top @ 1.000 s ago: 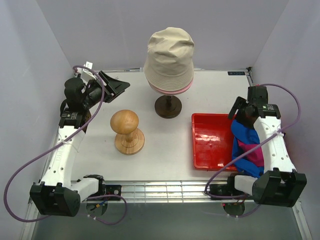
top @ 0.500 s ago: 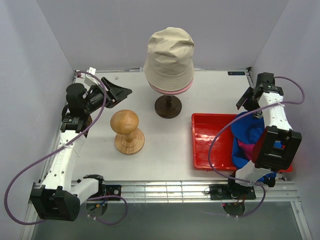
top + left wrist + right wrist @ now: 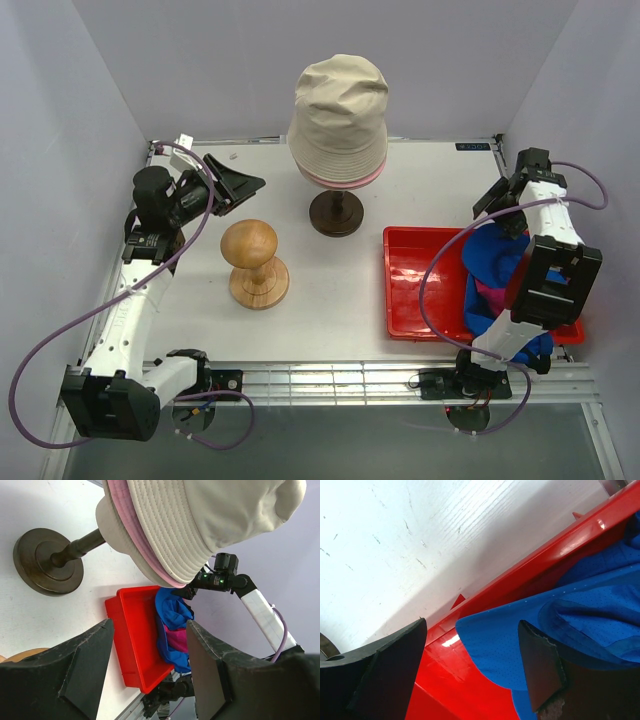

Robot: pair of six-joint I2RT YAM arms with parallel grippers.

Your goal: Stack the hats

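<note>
A: Where are the hats?

B: Two are on the mannequin head, at the middle of the table's far edge. The beige bucket hat [image 3: 338,105] is on top, soft and creased at the crown, with rows of stitching round its brim. Only the brim of the light pink bucket hat [image 3: 345,181] shows beneath it. The other two are in the right half of the red tray [image 3: 415,285], at the table's near right. The bright blue cap [image 3: 492,260], a finely perforated fabric, is crumpled over the magenta cap [image 3: 493,298].

A: And the grippers?

B: The left gripper [image 3: 150,627] is by the table's far left corner with its jaws apart, holding nothing. It faces the dark stand [image 3: 336,212]. The right gripper [image 3: 472,627] is also spread and empty, over the tray's far wall and the blue cap's edge. I cannot tell whether it touches the fabric.

A: Any writing?

B: None shows on the hats. A small dark label [image 3: 473,147] sits at the table's far right corner, its print too small to read.
</note>
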